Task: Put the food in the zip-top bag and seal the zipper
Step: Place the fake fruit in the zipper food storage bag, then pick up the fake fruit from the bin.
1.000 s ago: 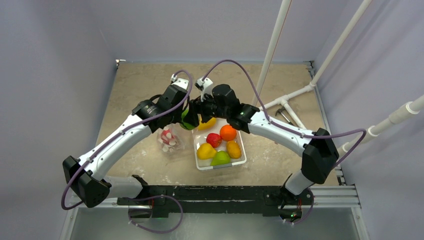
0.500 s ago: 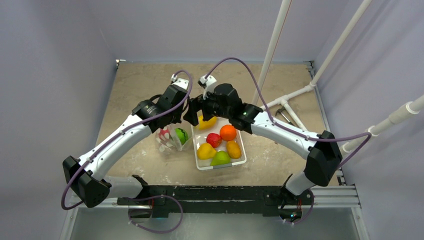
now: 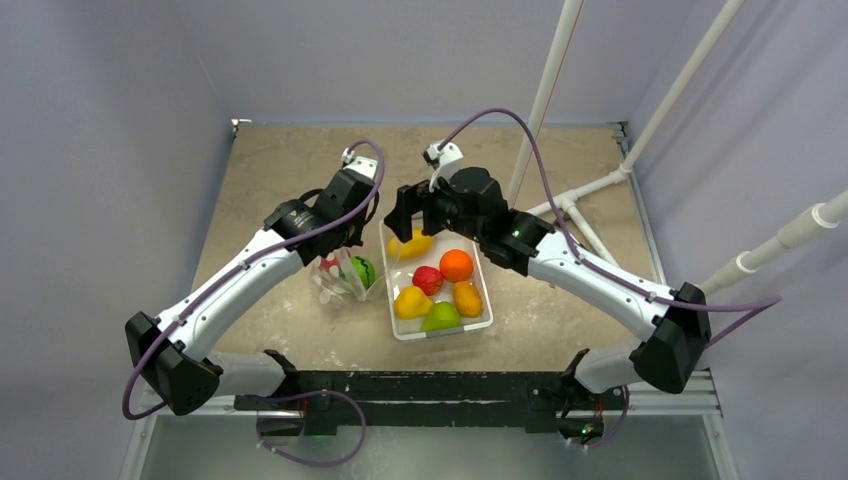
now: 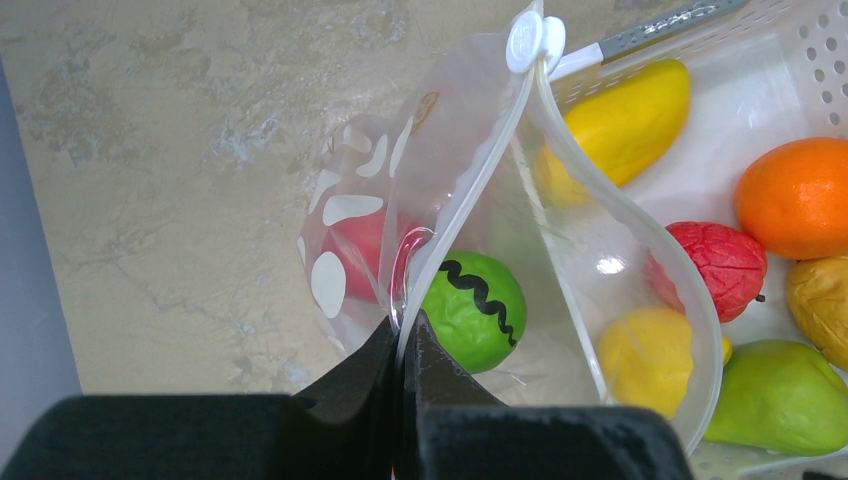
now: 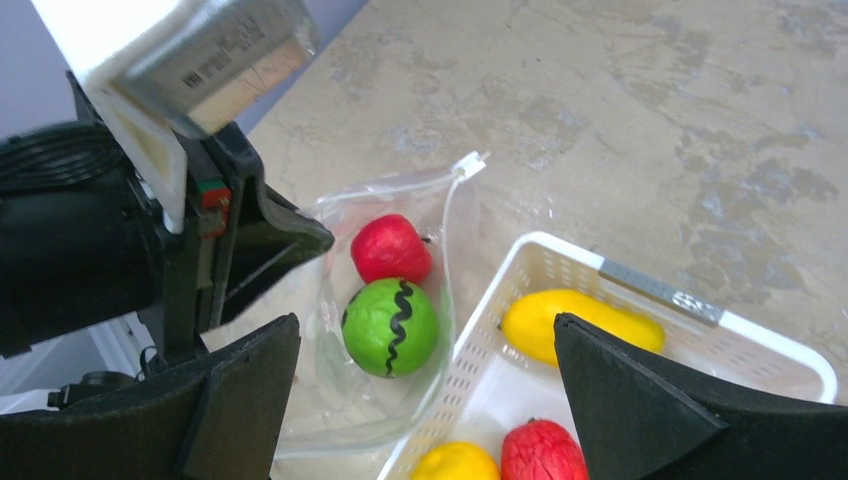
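Top view, left hand (image 3: 352, 240): clamped on the rim of the bag (image 3: 340, 285).
Top view, bag: set on the worktop (image 3: 270, 180), just beside the left side of the tray (image 3: 440, 334), mouth turned upward.
Top view, right hand (image 3: 408, 222): jaws spread wide, nothing gripped, held above the tray's far left corner.
Top view, tray: the long yellow fruit (image 3: 413, 245) is laid across the far end, its long axis roughly left to right.
Left wrist view, zipper (image 4: 468, 185): one side is pinched between the fingers (image 4: 345, 395) and runs straight away to the white slider (image 4: 535, 40). The other side is bowed out toward the tray, so the mouth is held agape.
Left wrist view, contents: a green fruit (image 4: 475, 310) with a black zigzag and a red fruit (image 4: 360, 245) are seen low in the bag, side by side.
Right wrist view, bag: the mouth is turned toward the camera and the slider end is pointed away. The green fruit lies nearer, the red fruit just behind it.
Right wrist view, right hand: both fingers are seen well apart, nothing touched.
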You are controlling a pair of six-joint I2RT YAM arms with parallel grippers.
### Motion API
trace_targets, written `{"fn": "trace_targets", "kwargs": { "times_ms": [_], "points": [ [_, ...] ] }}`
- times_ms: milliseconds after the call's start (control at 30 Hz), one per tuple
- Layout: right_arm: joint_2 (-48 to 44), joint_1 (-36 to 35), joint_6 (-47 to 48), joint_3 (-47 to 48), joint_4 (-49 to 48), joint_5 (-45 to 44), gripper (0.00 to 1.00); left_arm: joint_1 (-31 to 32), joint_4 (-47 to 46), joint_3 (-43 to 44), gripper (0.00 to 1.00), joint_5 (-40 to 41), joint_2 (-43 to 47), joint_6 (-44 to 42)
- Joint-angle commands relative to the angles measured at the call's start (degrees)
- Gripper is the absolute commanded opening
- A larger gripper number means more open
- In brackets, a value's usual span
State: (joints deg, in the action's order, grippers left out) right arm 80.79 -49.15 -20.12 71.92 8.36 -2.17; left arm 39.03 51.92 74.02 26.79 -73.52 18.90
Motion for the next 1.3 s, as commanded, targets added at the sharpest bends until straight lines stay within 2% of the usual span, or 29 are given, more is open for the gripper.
{"fn": "trace_targets", "kwargs": {
  "times_ms": [0, 267, 733, 1000, 1267],
  "points": [
    [-2.3, 1.0, -2.4, -2.5, 2.9, -6.5, 0.99, 0.1, -1.2, 1.7, 0.00, 0.2, 0.5, 0.0],
    [-4.3, 2.8, -4.7, -6.6, 6.7, -11.1, 0.96, 0.1, -1.5, 1.6, 0.00, 0.4, 0.6, -0.2],
    [-1.6, 3.4, -8.9, -9.9, 11.3, -14.4, 0.77, 0.1, -1.9, 1.3, 0.00, 0.5, 0.5, -0.6],
    [1.6, 3.4, -11.3, -10.2, 13.5, -13.3, 0.77, 0.1, -2.1, 1.1, 0.00, 0.4, 1.1, -1.0],
    [3.0, 3.4, -14.6, -11.1, 13.9, -16.9, 0.80, 0.1, -3.1, 0.7, 0.00, -1.5, 1.2, -1.9]
  ]
}}
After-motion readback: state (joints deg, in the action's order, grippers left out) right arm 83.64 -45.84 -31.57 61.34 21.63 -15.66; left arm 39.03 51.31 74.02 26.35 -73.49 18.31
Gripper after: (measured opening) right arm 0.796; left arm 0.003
